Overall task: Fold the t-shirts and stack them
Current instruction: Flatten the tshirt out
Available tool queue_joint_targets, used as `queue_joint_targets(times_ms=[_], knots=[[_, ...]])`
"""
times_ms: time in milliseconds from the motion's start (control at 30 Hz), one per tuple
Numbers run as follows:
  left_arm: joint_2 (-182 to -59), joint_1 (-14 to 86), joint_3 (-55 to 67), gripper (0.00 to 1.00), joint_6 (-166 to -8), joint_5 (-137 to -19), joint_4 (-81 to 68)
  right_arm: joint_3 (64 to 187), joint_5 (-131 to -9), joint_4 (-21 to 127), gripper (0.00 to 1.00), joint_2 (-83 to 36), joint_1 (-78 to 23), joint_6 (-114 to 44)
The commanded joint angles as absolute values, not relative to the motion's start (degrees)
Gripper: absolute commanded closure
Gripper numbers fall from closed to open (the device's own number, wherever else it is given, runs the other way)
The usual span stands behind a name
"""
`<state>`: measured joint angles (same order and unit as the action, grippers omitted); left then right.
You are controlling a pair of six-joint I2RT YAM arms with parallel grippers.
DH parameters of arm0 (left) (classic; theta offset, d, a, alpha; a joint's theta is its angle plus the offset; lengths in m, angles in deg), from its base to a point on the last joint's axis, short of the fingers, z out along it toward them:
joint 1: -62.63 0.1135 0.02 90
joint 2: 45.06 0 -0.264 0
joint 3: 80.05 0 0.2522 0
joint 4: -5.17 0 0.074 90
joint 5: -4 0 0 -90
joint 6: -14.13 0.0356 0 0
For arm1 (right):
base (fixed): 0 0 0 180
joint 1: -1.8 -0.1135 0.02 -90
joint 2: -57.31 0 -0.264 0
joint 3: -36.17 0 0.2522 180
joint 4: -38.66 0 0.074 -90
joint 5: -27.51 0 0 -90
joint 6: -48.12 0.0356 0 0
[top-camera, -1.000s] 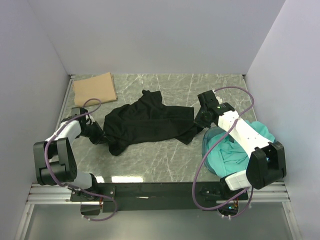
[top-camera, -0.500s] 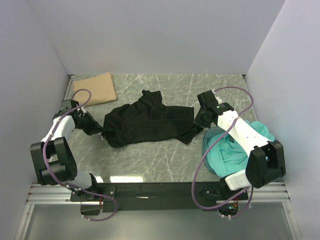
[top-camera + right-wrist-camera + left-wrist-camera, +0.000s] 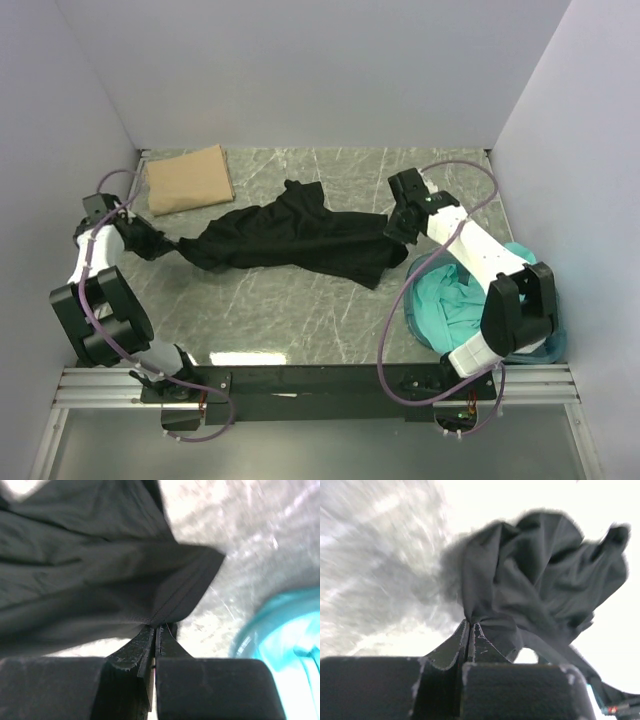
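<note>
Left gripper (image 3: 470, 627), fingers pressed together, pinches the black t-shirt (image 3: 290, 240) at its left end; right gripper (image 3: 156, 627) pinches its right edge likewise. The shirt stretches between them, its middle still lying on the table (image 3: 300, 310).

We note green-grey marbled desk (image 3: 290, 310); plain pale walls (image 3: 310, 70) left, far, right; aluminium rail (image 3: 100, 385) along near edge.

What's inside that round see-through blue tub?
Crumpled teal-turquoise cloth t-shirts; how many, and the blue plastic tub's bottom, are hidden beneath them and the white robot arm.
</note>
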<state>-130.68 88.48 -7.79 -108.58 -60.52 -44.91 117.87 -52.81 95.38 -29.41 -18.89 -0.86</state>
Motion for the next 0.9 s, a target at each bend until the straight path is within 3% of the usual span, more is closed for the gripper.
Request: queue_joint_targets(times_ms=[0,433,867], knots=[[-130.93,92.15,-5.30,1.00,-111.55,-61.04,-41.83,124.71,-51.58,95.93,1.00,-30.93,-18.51,-2.68],[-129.61,94.62,-2.92,0.99,-114.63,-56.91,-39.98,125.51,-58.96,93.30,1.00,-27.06,-18.77,-7.77],[-125.31,92.69,2.09,0.99,-115.07,-59.80,-41.02,147.39,-60.47,99.26,1.00,-41.40,-19.56,-10.50]])
